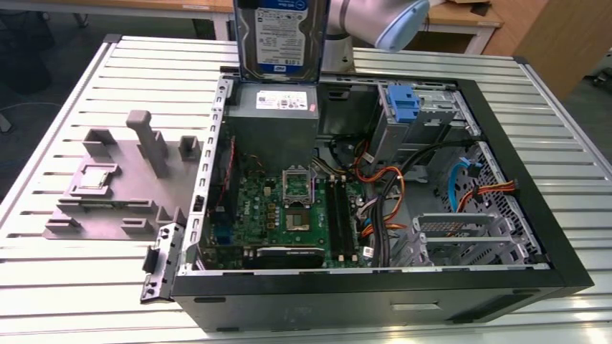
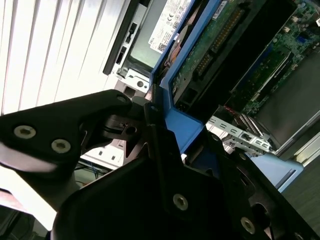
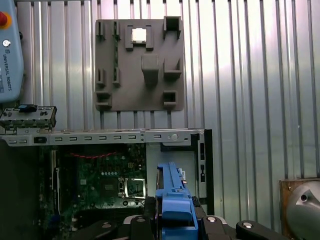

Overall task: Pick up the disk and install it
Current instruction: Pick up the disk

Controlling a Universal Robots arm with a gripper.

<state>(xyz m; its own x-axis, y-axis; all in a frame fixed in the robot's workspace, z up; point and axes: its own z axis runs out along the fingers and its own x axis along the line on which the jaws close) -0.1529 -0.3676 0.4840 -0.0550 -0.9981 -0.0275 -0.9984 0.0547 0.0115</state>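
Gripper point(image 3: 175, 216) is closed on the disk point(image 1: 280, 36). In the first wrist view I see black fingers point(image 3: 137, 225) on either side of the drive's blue rail, and in the second wrist view the same blue edge runs out from between them with the drive's green circuit board showing.

In the exterior view the disk hangs upright at the far side of the scene, under the arm point(image 1: 388, 21). Its label faces the camera, a blue band over a white field crowded with small black print and barcodes. Its lower edge sits over the far wall of the computer case point(image 1: 383, 287), just above the grey power supply point(image 1: 272, 118). I cannot tell whether it touches either one. The power supply carries a white sticker of fine print on its top face.

The case lies open on a slatted metal table point(image 1: 77, 287), and the green motherboard point(image 1: 287, 208) is exposed inside. On the exterior view's right of the power supply, at the far end of the case, an upright blue latch point(image 1: 405, 107) stands on a metal bay. A bare metal drive cage point(image 1: 464, 236) sits nearer, on the exterior view's right, with orange and black cables between the two.

Outside the case, on the exterior view's left, a grey fixture plate point(image 1: 115, 186) rests on the table and holds a small square chip point(image 1: 93, 177).
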